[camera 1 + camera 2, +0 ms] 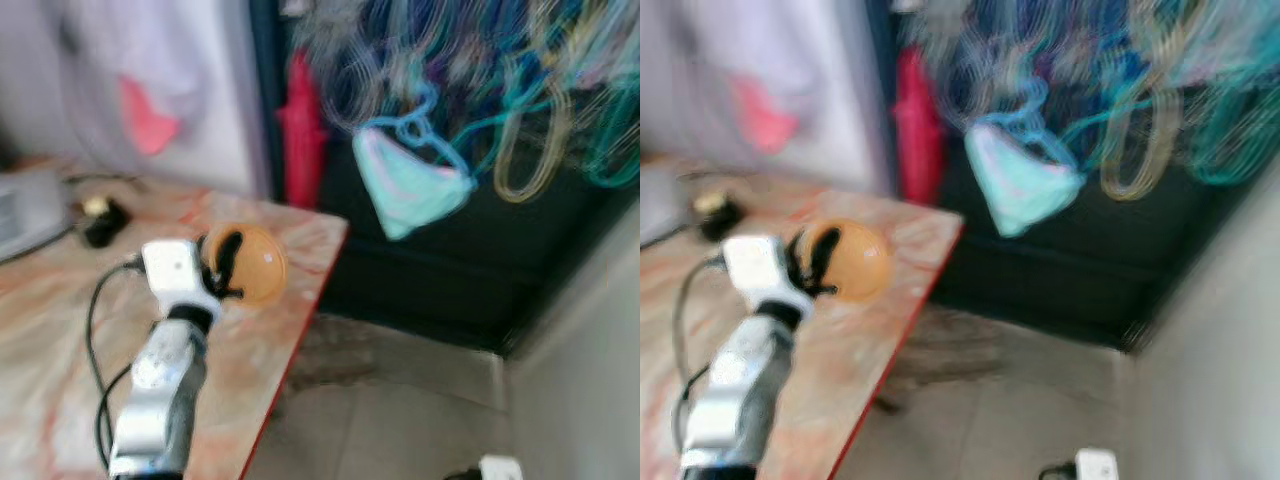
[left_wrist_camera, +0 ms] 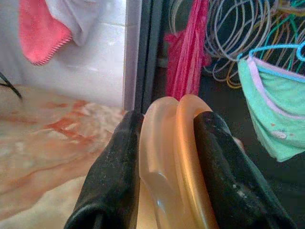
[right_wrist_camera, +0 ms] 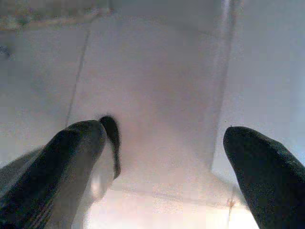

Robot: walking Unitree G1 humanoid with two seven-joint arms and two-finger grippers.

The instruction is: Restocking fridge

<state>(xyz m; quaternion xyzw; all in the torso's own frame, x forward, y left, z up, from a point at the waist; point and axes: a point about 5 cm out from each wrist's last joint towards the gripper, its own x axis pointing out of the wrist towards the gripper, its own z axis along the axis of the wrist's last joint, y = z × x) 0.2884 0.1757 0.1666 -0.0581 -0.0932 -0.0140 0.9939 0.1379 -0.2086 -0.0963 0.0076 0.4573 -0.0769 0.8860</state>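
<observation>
The orange lidded container point(image 1: 252, 264) sat clamped between the left gripper's point(image 2: 167, 157) black fingers above the marbled table point(image 1: 60, 300). No label was legible. The right gripper point(image 3: 162, 157) hung spread apart over pale floor.

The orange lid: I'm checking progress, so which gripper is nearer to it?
Left. The left gripper is shut on the orange lid above the table; the right gripper hangs open over pale floor.

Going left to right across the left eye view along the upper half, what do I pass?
Pink cloth hanging on the white wall → red folded umbrella-like item → mint-green fabric piece on a blue hanger → blurred tangle of coloured wire hangers.
</observation>
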